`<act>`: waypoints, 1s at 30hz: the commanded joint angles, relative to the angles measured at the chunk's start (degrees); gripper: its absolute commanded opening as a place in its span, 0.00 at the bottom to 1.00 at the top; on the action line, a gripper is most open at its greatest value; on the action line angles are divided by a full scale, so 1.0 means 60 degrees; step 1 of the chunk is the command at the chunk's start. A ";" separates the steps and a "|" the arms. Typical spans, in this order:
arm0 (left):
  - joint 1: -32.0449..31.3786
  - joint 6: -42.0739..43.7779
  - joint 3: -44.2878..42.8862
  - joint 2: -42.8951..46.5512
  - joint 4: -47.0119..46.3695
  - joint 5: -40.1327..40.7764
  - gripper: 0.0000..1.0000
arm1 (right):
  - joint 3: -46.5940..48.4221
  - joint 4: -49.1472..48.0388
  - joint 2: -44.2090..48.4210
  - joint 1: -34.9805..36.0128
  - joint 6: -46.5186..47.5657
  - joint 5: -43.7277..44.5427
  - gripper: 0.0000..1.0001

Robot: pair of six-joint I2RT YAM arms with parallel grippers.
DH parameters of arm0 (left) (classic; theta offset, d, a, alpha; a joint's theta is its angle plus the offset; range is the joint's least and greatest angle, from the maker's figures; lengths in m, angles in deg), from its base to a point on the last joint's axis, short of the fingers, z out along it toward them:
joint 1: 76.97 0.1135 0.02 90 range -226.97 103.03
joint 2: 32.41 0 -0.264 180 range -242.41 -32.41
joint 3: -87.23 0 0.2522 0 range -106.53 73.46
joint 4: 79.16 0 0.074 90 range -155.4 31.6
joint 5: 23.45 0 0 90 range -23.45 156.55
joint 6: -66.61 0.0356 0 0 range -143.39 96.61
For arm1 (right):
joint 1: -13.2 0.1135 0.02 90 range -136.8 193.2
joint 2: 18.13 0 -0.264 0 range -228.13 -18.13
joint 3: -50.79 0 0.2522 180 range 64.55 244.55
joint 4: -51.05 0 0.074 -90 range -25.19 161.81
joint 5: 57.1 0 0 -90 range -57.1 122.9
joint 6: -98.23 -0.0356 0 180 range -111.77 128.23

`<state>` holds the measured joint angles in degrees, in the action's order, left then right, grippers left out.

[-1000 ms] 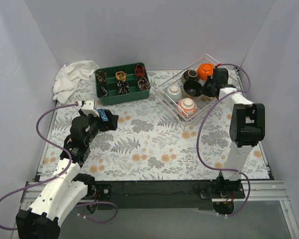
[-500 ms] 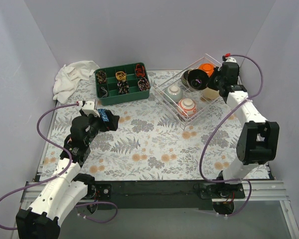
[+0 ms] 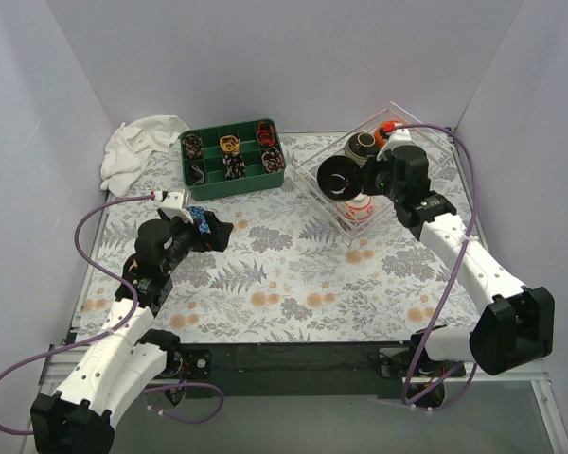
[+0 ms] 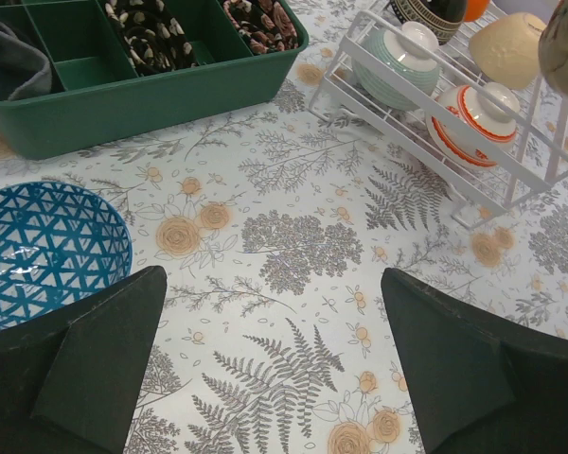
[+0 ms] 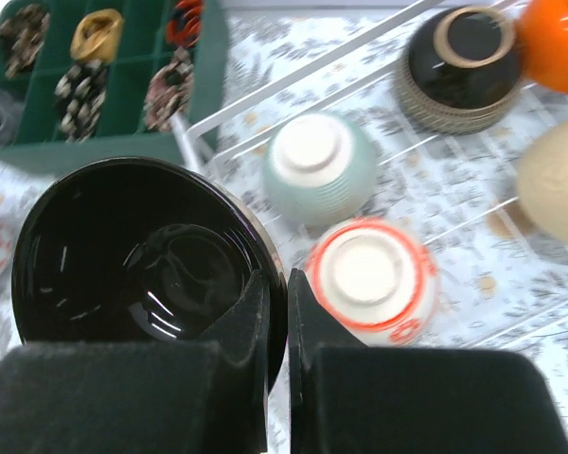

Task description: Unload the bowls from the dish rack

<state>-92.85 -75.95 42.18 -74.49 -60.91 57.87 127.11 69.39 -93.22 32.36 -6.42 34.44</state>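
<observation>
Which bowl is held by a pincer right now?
The glossy black bowl, its rim clamped in the right pincer; the others sit in the wire rack or on the table.

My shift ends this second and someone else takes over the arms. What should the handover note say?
Left gripper: open and holding nothing, raised over the table. The blue bowl sits on the table beside it.
Right gripper: fingers shut on the rim of the black bowl, lifted above the left side of the dish rack.
In the rack: pale green bowl, red-and-white bowl, dark brown bowl, orange bowl, cream bowl.
Done: blue bowl out.
Left: set the black bowl down, then unload the other five.
</observation>
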 commanded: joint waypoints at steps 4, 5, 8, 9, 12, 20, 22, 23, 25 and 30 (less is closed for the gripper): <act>-0.0020 -0.0234 -0.0439 -0.0207 0.0100 -0.1129 0.98 | -0.1152 -0.1524 0.0957 0.1566 0.0113 0.0343 0.01; -0.0034 -0.0481 -0.0512 -0.0309 0.0203 -0.1261 0.98 | -0.1257 -0.1568 0.1001 0.1698 0.0171 0.0358 0.01; -0.0063 -0.0878 -0.0820 -0.0500 0.0788 -0.1612 0.98 | -0.1681 -0.1700 0.1016 0.2328 0.0332 0.0548 0.01; -0.0107 -0.1097 -0.0907 -0.0544 0.1036 -0.1700 0.98 | -0.1769 -0.1759 0.1016 0.2663 0.0406 0.0621 0.01; -0.0312 -0.1463 -0.1142 -0.0690 0.1272 -0.2082 0.98 | -0.2267 -0.2139 0.1045 0.3220 0.0450 0.0827 0.01; -0.2139 -0.2051 -0.1932 -0.2037 0.1536 -0.0986 0.98 | -0.3059 -0.3003 0.0958 0.4321 0.0626 0.1530 0.01; -0.2566 -0.2095 -0.2152 -0.2664 0.1682 -0.0329 0.98 | -0.3205 -0.3106 0.0914 0.4497 0.0612 0.1661 0.01; -0.2989 -0.2095 -0.2429 -0.2886 0.1828 -0.0049 0.97 | -0.3220 -0.3136 0.0899 0.4526 0.0626 0.1720 0.01; -0.3619 -0.2110 -0.2694 -0.3543 0.2019 0.0797 0.95 | -0.3264 -0.3180 0.0869 0.4673 0.0655 0.1837 0.01; -0.4647 -0.2110 -0.3528 -0.4732 0.2781 0.2427 0.85 | -0.3338 -0.3268 0.0826 0.4907 0.0758 0.2057 0.01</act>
<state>-116.83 -88.27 25.63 -99.43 -48.89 61.43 106.70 58.24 -89.37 60.67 -2.01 44.32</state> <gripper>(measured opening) 0.895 0.077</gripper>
